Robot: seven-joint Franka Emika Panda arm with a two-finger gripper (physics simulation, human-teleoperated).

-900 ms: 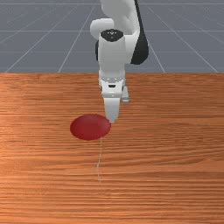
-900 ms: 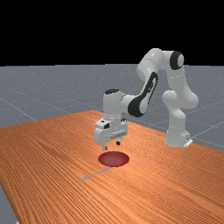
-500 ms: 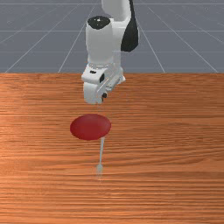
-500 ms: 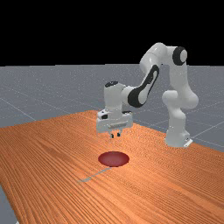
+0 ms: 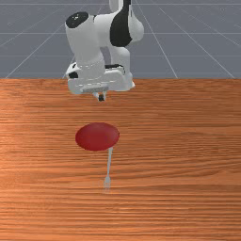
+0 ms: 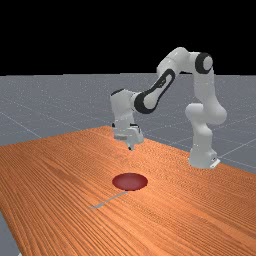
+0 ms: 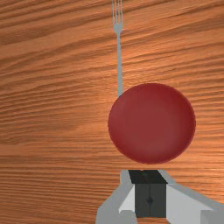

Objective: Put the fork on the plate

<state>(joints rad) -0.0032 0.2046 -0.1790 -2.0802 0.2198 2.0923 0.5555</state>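
My gripper (image 5: pixel 101 97) hangs in the air behind the plate in the front view, above the table; in the far view the gripper (image 6: pixel 131 147) is beyond the plate's far side. In the wrist view the gripper (image 7: pixel 150 179) has its two fingers pressed together, nothing between them. The round dark red plate (image 5: pixel 97 136) lies flat on the table. A thin grey fork (image 5: pixel 109 162) lies on the wood, handle end at the plate's rim, tines pointing away from the arm. In the wrist view, the fork (image 7: pixel 119 57) meets the edge of the plate (image 7: pixel 152 123); whether it touches, I cannot tell.
The orange-brown table (image 5: pixel 188 141) extends around the plate and fork. Its back edge runs behind the hand in the front view. The arm's base (image 6: pixel 202 157) stands at the far view's right.
My hand has risen, turned and moved back toward the front view's left. The fingers, apart earlier in the far view, have come together. The plate has stayed put; the fork, on its edge earlier, has tipped over flat.
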